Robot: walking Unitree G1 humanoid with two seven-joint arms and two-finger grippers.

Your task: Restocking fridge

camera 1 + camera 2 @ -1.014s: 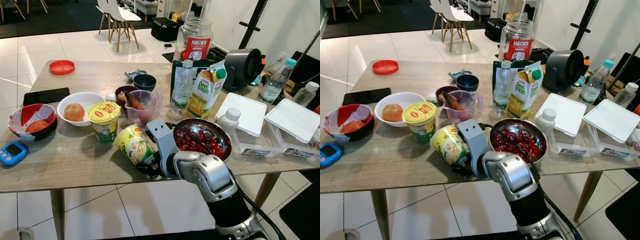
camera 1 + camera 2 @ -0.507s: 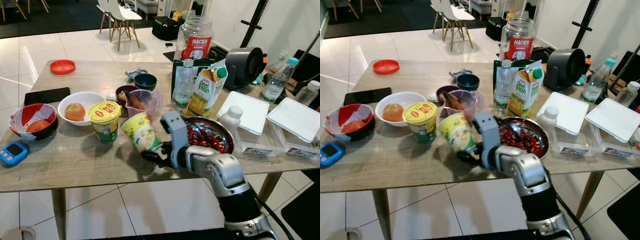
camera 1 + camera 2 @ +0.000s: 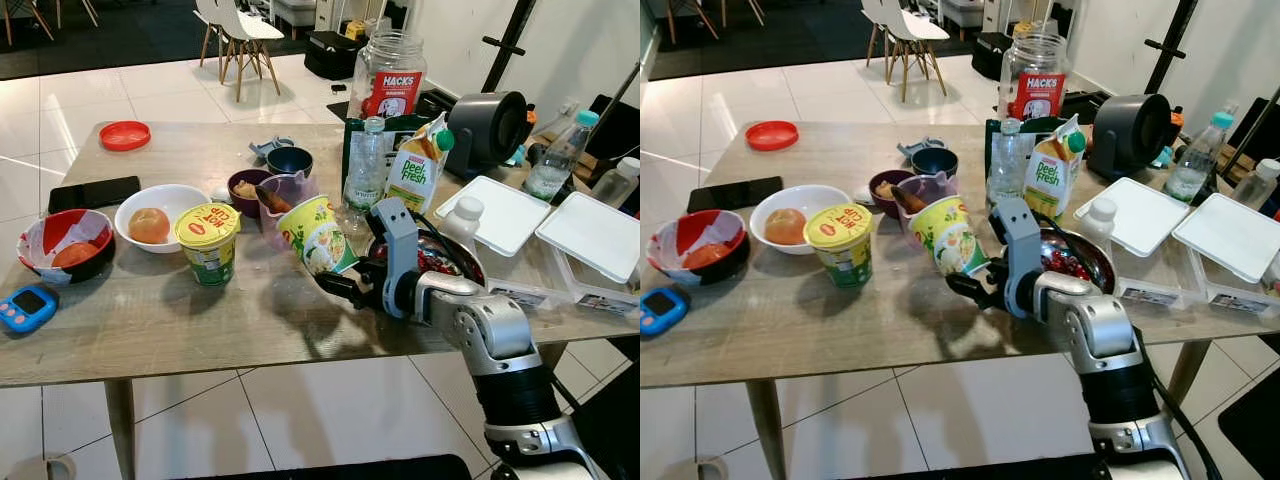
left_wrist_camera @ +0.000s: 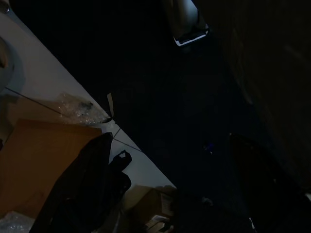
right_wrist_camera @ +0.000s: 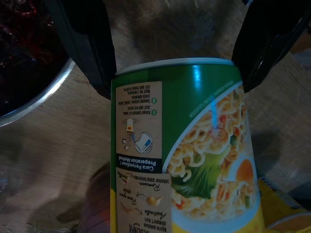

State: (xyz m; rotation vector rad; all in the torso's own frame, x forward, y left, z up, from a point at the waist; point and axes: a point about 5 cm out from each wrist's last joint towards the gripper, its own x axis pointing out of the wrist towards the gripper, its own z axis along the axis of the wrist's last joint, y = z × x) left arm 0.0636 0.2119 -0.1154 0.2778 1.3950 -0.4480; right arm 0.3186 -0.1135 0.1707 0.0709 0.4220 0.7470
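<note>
Fingers of the right gripper clamp the tilted noodle cup above the worktop, bare wood beneath toward its near edge. Just beside them, a steel bowl holds red-wrapped sweets.

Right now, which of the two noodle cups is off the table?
The tilted green noodle cup, clamped at its base by the right gripper. The other noodle cup stands upright beside the white bowl.
</note>
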